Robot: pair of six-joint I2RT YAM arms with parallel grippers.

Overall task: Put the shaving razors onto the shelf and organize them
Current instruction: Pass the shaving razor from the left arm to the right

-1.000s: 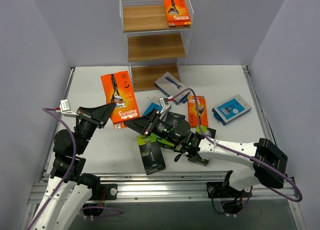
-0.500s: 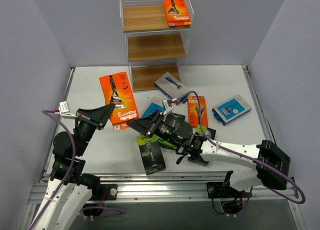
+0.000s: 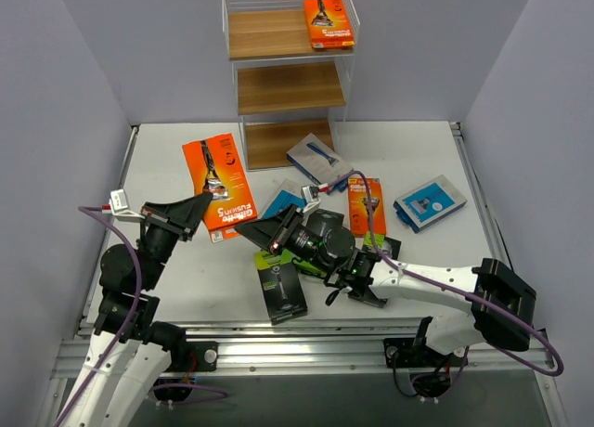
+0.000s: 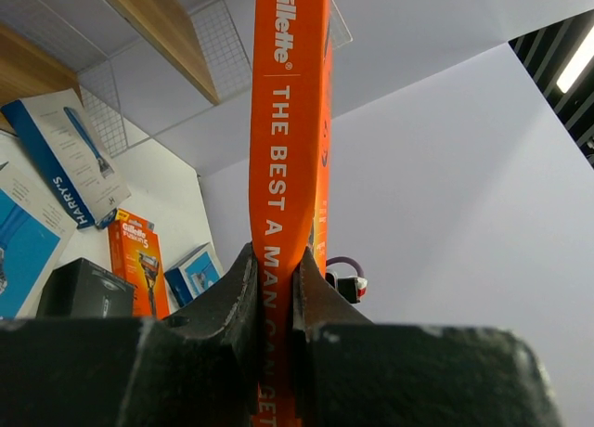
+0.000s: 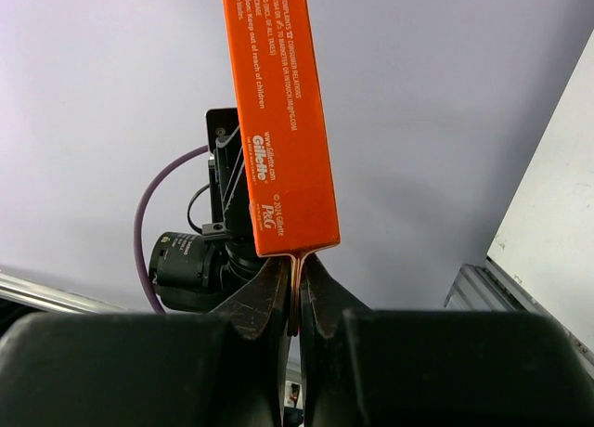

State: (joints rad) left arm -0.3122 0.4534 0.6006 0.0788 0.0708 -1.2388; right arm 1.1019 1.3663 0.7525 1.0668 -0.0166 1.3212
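Top external view: the left gripper (image 3: 204,204) is clamped on the near left edge of a large orange flat razor pack (image 3: 218,176), which shows its printed face to the camera. The right gripper (image 3: 243,228) is closed on the near right corner of the same pack. The pack sits between the two grippers over the left-centre of the white table (image 3: 186,269), well apart from the shelf. Whether its far edge touches the table cannot be told. Left wrist view: both dark fingers (image 4: 227,292) clamp the pack, its narrow orange side facing the camera between them. Right wrist view: the fingers (image 5: 264,297) pinch the pack's thin sealed flange, the jaws all but together. The three-tier shelf of white wire and light brown wooden boards (image 3: 278,88) stands at the far middle of the table. A small orange razor pack (image 3: 329,22) lies on the right of its railed top tier. A blue-and-white razor pack (image 3: 316,156) lies on the table just in front of the bottom tier. A narrow orange razor pack (image 3: 366,204) lies beside the right arm's wrist, and a blue rectangular razor pack (image 3: 429,202) lies farther right. A black razor pack with a lime-green top (image 3: 280,290) lies near the front edge, just beside the right gripper. Further black packs (image 3: 376,246) are partly hidden under the right arm.
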